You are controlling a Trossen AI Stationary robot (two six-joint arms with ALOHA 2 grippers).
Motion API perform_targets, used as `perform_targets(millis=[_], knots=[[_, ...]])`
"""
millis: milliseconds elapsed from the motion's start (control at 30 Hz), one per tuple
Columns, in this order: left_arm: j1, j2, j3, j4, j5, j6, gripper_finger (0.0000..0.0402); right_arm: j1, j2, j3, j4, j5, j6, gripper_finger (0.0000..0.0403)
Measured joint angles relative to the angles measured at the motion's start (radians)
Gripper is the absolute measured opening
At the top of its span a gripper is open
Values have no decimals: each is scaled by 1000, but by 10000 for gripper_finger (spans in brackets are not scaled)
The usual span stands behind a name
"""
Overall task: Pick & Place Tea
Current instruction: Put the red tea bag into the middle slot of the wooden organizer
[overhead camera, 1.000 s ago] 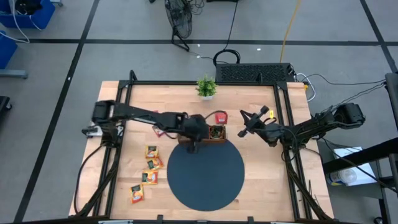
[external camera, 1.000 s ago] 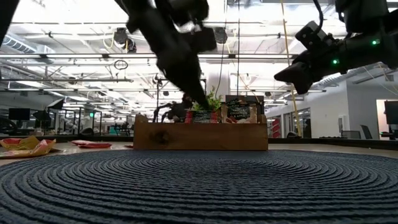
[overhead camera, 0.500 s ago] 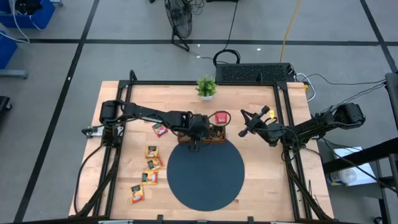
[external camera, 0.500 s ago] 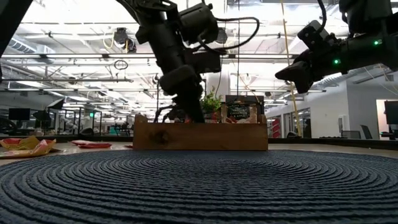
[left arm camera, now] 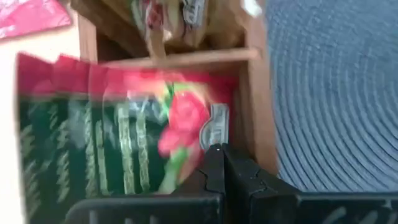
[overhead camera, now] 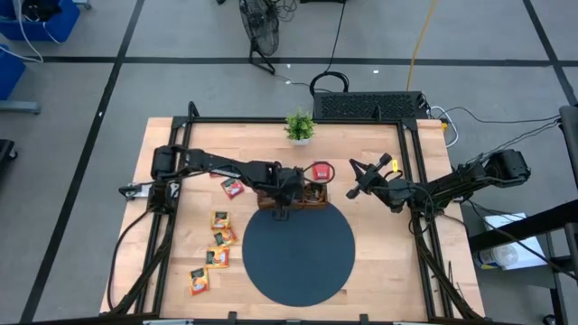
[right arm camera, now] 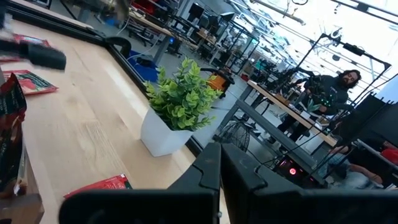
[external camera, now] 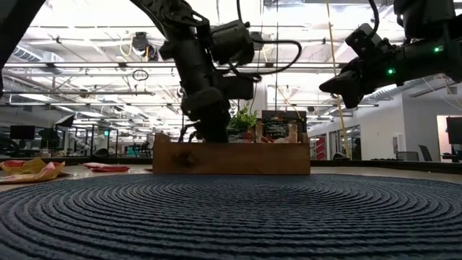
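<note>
Nearest the front edge: dark round mat (overhead camera: 299, 251), bare. At its left, yellow-orange sachets (overhead camera: 218, 241) strewn on the table (overhead camera: 379, 262), two red sachets (overhead camera: 233, 188) farther back. Behind the mat, wooden tray (overhead camera: 293, 195); left gripper (overhead camera: 281, 200) lowered over its left compartment, fingers pressed together, holding nothing visible. Red sachet (left arm camera: 124, 137) standing on edge directly ahead of those fingers, long side across the compartment. Clearly the nearer arm. Right gripper (overhead camera: 358, 188) shut too, raised off to the tray's right. Farthest: potted plant (overhead camera: 300, 125)
</note>
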Motion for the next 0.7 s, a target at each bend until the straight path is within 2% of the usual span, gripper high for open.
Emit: perform_targets(millis=[233, 700], knots=[[4, 23, 3, 6, 4, -30, 0, 0, 0, 0, 1, -26, 0, 0], [-36, 16, -1, -18, -276, -106, 1, 0, 0, 0, 2, -24, -4, 0]])
